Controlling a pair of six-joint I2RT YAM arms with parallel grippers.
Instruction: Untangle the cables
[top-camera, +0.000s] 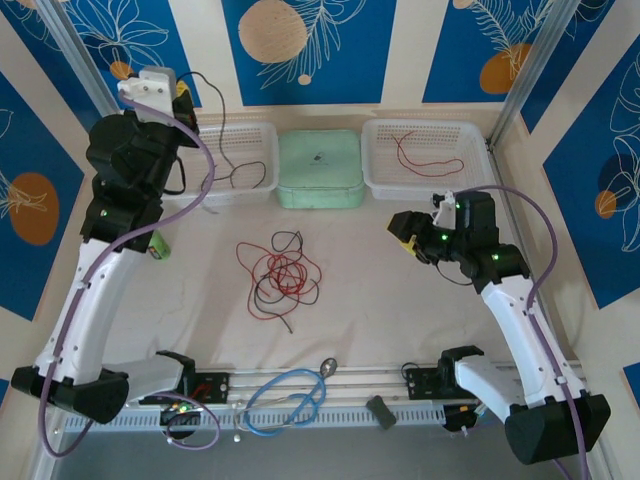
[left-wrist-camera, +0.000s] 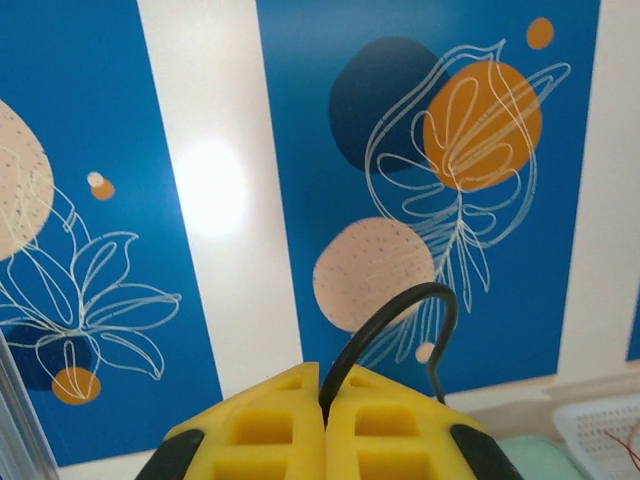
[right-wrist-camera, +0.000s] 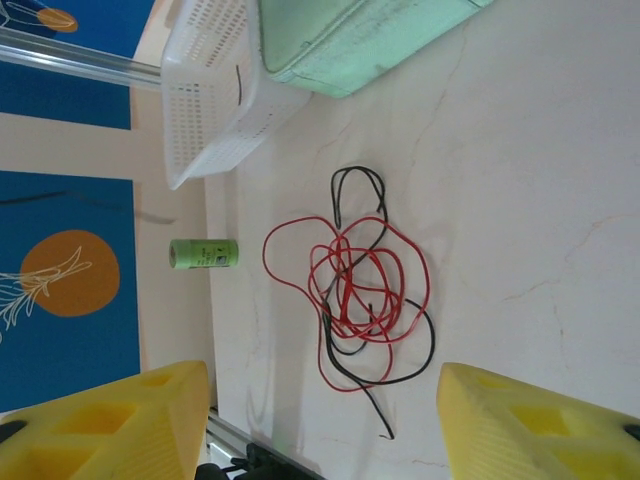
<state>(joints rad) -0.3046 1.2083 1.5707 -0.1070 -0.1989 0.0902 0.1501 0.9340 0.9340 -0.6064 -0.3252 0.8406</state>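
1. Cables (top-camera: 282, 275) (right-wrist-camera: 355, 290): the red and black tangle lay loose at the centre of the table (top-camera: 400, 310), and neither claw touched it.
2. At 10 o'clock of the tangle, the left gripper (top-camera: 183, 95) (left-wrist-camera: 323, 405) was raised high with its jaws pinched tight on a black cable (left-wrist-camera: 400, 300) (top-camera: 228, 150). That cable drooped down into the left basket (top-camera: 265, 130).
3. At 3 o'clock of the tangle, the right gripper (top-camera: 402, 228) (right-wrist-camera: 322, 390) hovered with its jaws spread wide, holding nothing.
4. The right basket (top-camera: 375, 130) sat at 1 o'clock with one red cable (top-camera: 430, 155) inside.
5. The green box (top-camera: 320, 170) sat at 12 o'clock, between the two baskets.
6. The green cylinder (top-camera: 160, 245) (right-wrist-camera: 203, 253) lay at 9 o'clock, well apart from the tangle.
7. The light-blue cable (top-camera: 290, 395) was looped at 6 o'clock by the near rail.
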